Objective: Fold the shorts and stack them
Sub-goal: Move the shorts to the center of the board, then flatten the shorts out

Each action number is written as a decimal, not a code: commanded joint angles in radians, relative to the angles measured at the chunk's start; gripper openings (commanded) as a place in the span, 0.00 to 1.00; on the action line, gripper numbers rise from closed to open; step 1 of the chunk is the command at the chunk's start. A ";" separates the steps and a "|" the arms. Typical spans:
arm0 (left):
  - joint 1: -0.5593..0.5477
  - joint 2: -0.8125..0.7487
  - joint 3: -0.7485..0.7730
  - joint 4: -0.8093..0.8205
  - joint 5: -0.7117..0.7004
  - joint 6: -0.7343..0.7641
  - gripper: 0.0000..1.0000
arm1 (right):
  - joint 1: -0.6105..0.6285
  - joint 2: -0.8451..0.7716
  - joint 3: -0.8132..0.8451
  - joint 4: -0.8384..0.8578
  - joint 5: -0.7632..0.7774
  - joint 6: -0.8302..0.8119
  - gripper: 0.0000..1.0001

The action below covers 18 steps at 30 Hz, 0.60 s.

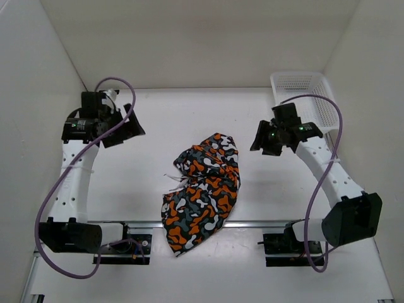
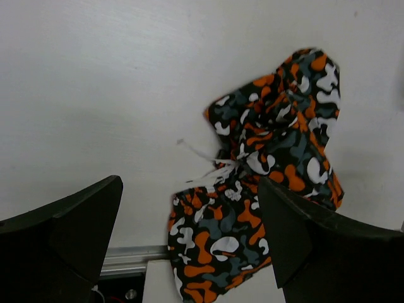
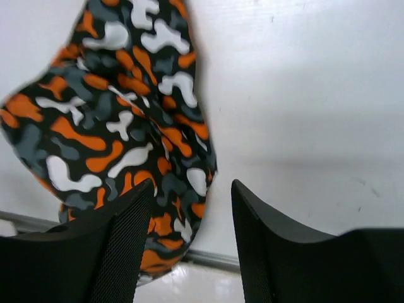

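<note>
Hovering at left: left gripper, raised above the table, well apart from the shorts, pointed toward them.
Left fingers: spread wide, holding nothing; bare table and part of the shorts visible across the gap in the wrist view.
Left cable: purple, looped from the wrist down toward the base.
Shorts, middle: crumpled in a loose heap between the two arms, touched by neither; orange, black, grey and white blotch print; near end draped over the metal rail at the table's near edge.
Drawstring: white, poking out of the heap's left side in the top view, lying on the table.
Hanging at right: right gripper, raised above the table, near the far end of the shorts, not touching.
Right fingers: parted by a moderate gap, narrower than the left pair's, clasping nothing; edge of the shorts just beyond the tips in the wrist view.
Basket: white plastic mesh, in the far right corner against the wall, behind the right gripper; contents impossible to tell.
</note>
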 commanded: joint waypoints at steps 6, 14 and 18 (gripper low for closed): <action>-0.156 -0.029 -0.318 0.147 0.108 -0.096 0.99 | 0.380 -0.020 0.102 -0.011 0.184 0.011 0.69; -0.156 -0.026 -0.455 0.208 0.073 -0.164 0.96 | 0.721 0.267 0.310 -0.068 0.369 0.031 0.85; -0.076 -0.060 -0.464 0.185 0.060 -0.173 0.96 | 0.778 0.435 0.456 -0.090 0.480 0.031 0.89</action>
